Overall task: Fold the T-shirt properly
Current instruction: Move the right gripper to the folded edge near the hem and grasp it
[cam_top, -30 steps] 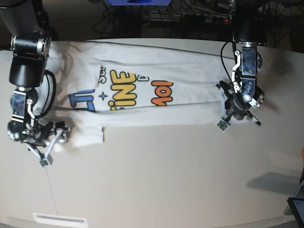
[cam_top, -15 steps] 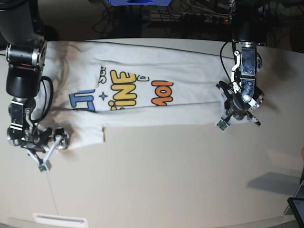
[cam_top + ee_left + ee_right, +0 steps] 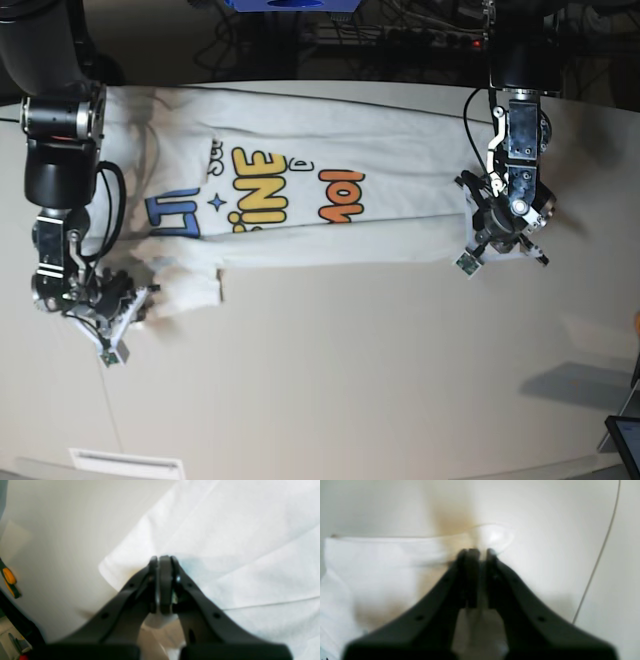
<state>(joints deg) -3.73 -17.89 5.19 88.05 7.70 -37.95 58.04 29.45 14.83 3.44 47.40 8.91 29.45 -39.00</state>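
The table (image 3: 380,380) carries the T-shirt (image 3: 300,190) stretched lengthwise between both arms. Left fingers (image 3: 162,562) pinch its hem corner; right fingers (image 3: 477,552) are closed on its sleeve edge, the shirt's body lying beyond both.

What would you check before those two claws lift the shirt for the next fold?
1. Left claw shut on the T-shirt corner: ok.
2. Right claw shut on the shirt's edge: jaws shut, cloth between them too blurred, cannot tell.
3. Lower flap folded over the print: ok.
4. Shirt lying smooth: not ok, bunched near the right claw.
5. Table ahead free of clutter: ok.
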